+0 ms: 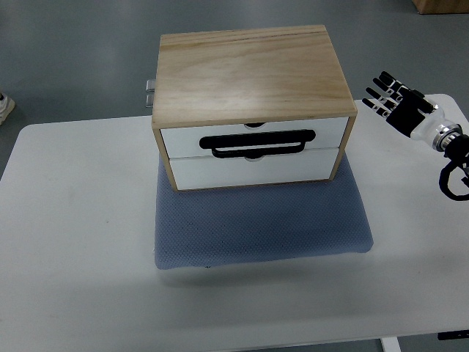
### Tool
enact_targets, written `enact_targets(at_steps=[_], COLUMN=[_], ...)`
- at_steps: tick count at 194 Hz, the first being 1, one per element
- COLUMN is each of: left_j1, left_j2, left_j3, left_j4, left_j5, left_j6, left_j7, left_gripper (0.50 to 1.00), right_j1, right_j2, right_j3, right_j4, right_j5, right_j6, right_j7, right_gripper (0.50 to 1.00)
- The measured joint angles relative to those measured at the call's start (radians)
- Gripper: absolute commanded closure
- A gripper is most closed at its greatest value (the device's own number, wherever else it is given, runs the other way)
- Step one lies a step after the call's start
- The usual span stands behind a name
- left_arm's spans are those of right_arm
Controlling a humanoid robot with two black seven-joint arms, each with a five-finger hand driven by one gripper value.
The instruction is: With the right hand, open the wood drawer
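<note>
A wooden box (253,70) with two white drawer fronts stands on a blue-grey mat (260,224) in the middle of a white table (73,257). The upper drawer (183,139) and the lower drawer (190,170) both sit flush with the box, closed. A black handle (258,144) runs across the upper drawer's front. The right hand (399,103) enters from the right edge and hovers over the table's far right corner, fingertips just to the right of the box. Its fingers (377,92) are stretched out straight and spread, pointing toward the upper left, and they hold nothing. A black cable (454,176) loops by the wrist.
</note>
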Motion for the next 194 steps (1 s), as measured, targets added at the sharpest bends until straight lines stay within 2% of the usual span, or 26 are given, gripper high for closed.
enact_targets(at_steps=[194], left_j1=[-0.002], left_j2=[0.0], left_j3=[0.002], left_j4=[0.01], left_j5=[0.0], left_j6=[0.0], left_j7=[-0.001], left_gripper=[0.5], right_j1=[0.006], right_j2=[-0.017], right_j3=[0.004], right_j4=[0.002], right_j5=[0.0], right_j6=[0.0], right_j7=[0.005], right_gripper=[0.546])
